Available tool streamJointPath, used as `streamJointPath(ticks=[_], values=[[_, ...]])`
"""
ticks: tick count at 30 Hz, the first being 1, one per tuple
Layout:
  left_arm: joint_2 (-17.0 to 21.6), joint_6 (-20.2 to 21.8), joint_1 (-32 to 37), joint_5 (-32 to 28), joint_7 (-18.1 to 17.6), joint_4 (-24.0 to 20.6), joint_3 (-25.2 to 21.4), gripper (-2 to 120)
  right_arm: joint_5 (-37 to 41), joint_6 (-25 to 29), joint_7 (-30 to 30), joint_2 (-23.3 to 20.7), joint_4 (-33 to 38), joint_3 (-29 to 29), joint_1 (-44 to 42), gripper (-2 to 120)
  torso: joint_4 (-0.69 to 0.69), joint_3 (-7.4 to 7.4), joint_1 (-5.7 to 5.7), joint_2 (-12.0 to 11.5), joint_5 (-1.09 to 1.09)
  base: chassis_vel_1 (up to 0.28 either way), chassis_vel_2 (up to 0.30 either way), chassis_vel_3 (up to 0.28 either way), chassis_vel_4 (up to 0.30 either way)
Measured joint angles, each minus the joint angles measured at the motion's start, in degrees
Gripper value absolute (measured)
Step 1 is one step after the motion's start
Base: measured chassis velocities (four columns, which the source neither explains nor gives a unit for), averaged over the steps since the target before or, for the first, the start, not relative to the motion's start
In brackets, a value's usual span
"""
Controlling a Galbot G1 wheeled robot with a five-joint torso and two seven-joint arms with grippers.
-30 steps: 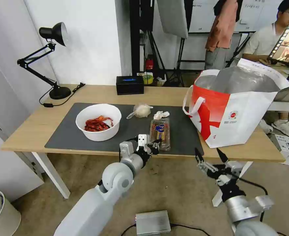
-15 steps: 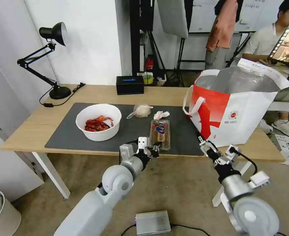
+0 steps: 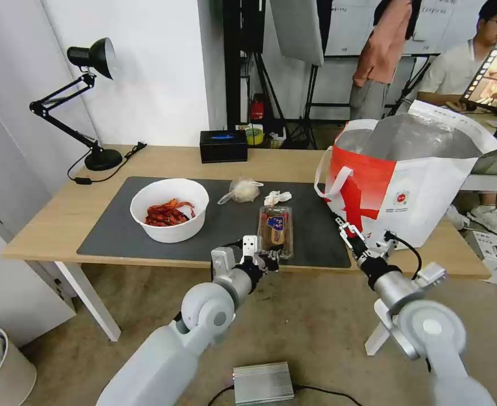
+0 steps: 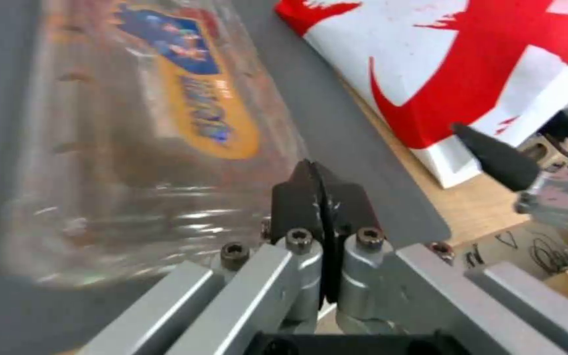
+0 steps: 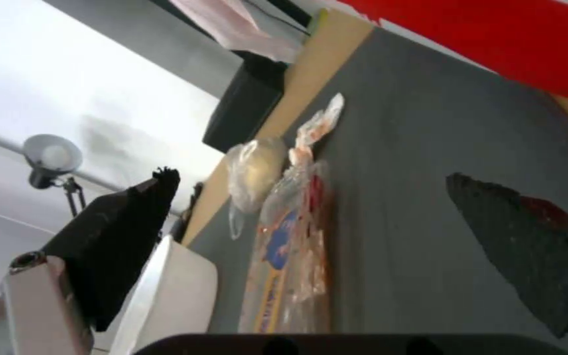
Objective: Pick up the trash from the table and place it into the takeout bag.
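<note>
A long light-wood desk (image 3: 68, 217) on white legs is seen from above, with a dark grey mat (image 3: 214, 225) laid across its middle. At the far left corner a black lamp (image 3: 85, 101) is placed on the wood. On the left part of the mat a white round bowl (image 3: 169, 210) of red scraps is set. Further right, toward the back of the mat, a knotted clear bag (image 3: 240, 190) around a whitish lump is found, and just beside it a crumpled white tissue (image 3: 276, 197). Behind these, off the mat, a black tissue box (image 3: 223, 146) is set on the wood. In front of the tissue a clear hinged tray (image 3: 275, 229) with a blue and orange label lies lengthwise, reaching the mat's near edge. The left end effector (image 3: 267, 258) is held at that near end of the tray, its black fingertips (image 4: 320, 197) pressed together with nothing between them. The right end effector (image 3: 353, 241) is held low over the mat's near right corner, its fingers spread wide and empty, just beside the takeout bag (image 3: 406, 186). That large white-and-red bag is stood open on the right end of the desk, its silver lining exposed.
</note>
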Motion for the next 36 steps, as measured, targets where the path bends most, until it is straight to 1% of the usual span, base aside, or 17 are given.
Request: streamJointPath(ticks=[11, 15, 28, 36], values=[[-0.56, -0.28, -1.03, -0.74, -0.70, 0.73, 0.67, 0, -0.07, -2.78, 1.51, 1.63, -2.99, -1.44, 5.33, 100, 0.01, 0.00, 0.00, 0.00, 0.00, 0.000, 0.000, 0.000, 0.000], [-0.46, -1.23, -1.07, -0.81, -1.15, 0.82, 0.56, 0, -0.15, -2.95, 1.46, 1.93, -3.28, -1.56, 5.66, 100, 0.01, 0.00, 0.00, 0.00, 0.00, 0.000, 0.000, 0.000, 0.000], [-0.10, -1.58, -1.22, -1.53, -1.86, 0.93, 0.05, 0, 0.04, -3.19, 1.00, 2.98, -3.61, -1.71, 6.23, 100, 0.01, 0.00, 0.00, 0.00, 0.00, 0.000, 0.000, 0.000, 0.000], [-0.31, -2.75, -1.39, -1.58, -3.51, 1.87, -0.16, 0, 0.44, -3.96, 0.75, 4.21, -5.14, -2.27, 7.83, 100, 0.01, 0.00, 0.00, 0.00, -0.01, 0.000, 0.000, 0.000, 0.000]])
